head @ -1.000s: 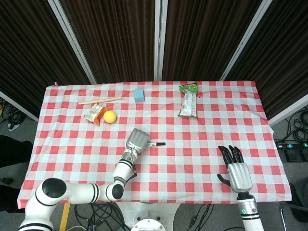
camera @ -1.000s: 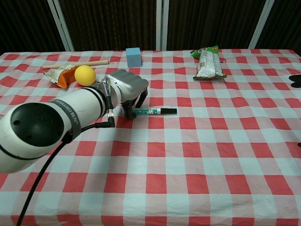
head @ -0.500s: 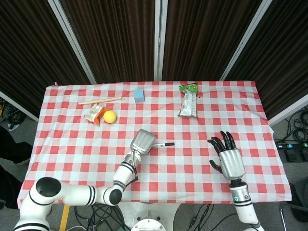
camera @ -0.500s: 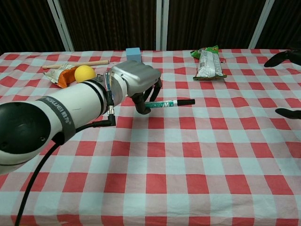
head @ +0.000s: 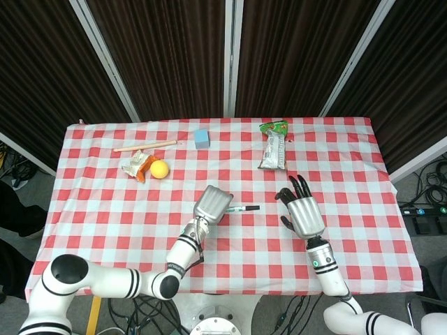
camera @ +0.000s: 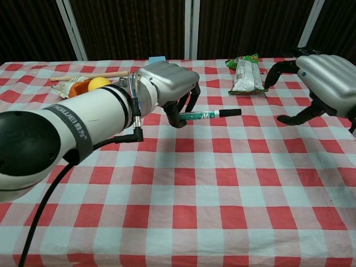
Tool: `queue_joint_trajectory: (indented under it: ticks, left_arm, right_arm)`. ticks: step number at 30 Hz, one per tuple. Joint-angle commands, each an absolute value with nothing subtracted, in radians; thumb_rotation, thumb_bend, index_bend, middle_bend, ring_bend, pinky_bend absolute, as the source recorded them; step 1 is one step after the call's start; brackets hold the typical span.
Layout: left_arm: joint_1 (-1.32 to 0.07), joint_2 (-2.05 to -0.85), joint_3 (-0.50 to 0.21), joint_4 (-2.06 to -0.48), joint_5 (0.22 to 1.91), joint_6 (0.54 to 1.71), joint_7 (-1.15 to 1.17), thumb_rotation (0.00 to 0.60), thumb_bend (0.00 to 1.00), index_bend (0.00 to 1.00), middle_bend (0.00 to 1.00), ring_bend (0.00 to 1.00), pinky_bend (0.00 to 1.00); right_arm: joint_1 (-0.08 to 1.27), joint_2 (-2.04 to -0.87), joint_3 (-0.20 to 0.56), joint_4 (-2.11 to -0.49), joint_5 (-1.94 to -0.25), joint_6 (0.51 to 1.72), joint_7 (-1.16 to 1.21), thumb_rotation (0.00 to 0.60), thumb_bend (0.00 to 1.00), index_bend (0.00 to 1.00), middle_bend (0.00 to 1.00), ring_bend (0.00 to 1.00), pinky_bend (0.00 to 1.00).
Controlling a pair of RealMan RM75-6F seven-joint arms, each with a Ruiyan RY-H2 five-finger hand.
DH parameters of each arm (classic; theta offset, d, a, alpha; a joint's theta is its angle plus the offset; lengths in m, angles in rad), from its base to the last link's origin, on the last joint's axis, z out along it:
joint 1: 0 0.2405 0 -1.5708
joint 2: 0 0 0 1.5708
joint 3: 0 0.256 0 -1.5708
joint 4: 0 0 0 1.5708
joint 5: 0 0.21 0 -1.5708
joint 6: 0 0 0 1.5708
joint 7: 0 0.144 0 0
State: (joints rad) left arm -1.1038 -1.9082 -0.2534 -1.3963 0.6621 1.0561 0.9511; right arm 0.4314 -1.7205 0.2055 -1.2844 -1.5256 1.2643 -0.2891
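The left hand [camera: 167,83] grips a marker pen [camera: 208,114] in its curled fingers [camera: 179,115], holding it level above the checkered counter [camera: 222,183], its black cap pointing toward the right hand [camera: 325,83]. The right hand hovers near the pen's tip with fingers spread and nothing in them. A snack packet [head: 273,149], blue block [head: 202,137], yellow ball [head: 159,169] and wooden stick [head: 144,146] lie farther back.

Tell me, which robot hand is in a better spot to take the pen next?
Probably the right robot hand. It is open, fingers spread, close beside the black cap end of the green-and-white marker pen, which points toward it. The left robot hand already grips the pen's other end above the red-and-white checked tablecloth.
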Motion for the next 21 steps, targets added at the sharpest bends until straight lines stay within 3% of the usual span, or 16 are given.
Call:
queue_joint_trajectory:
  ticks: [1,4,21]
  left_arm:
    - [-1.108,-1.913,-0.251,-1.389,0.659,1.052,0.953,0.6,0.38,0.58,0.61,1.0,0.88]
    - [-1.112,-1.918,-0.253,-1.379,0.653,1.049,0.954,0.6,0.38,0.58,0.61,1.0,0.88]
    - [-1.126,-1.916,-0.259,-1.383,0.646,1.059,0.956,0.6,0.37,0.58,0.61,1.0,0.88]
  right_arm:
    - [0.462,-1.738,0.211,-1.27,-1.524,1.242,-0.317,0.6,0.17,0.41,0.35,0.07,0.04]
    - [0.489,-1.756,0.212,-1.259,-1.524,1.228,-0.348,0.6,0.21,0.43,0.37,0.09,0.05]
    - [0.539,-1.844,0.19,-1.199,-1.483,1.206,-0.389,0.6,0.21,0.47,0.42,0.13,0.08]
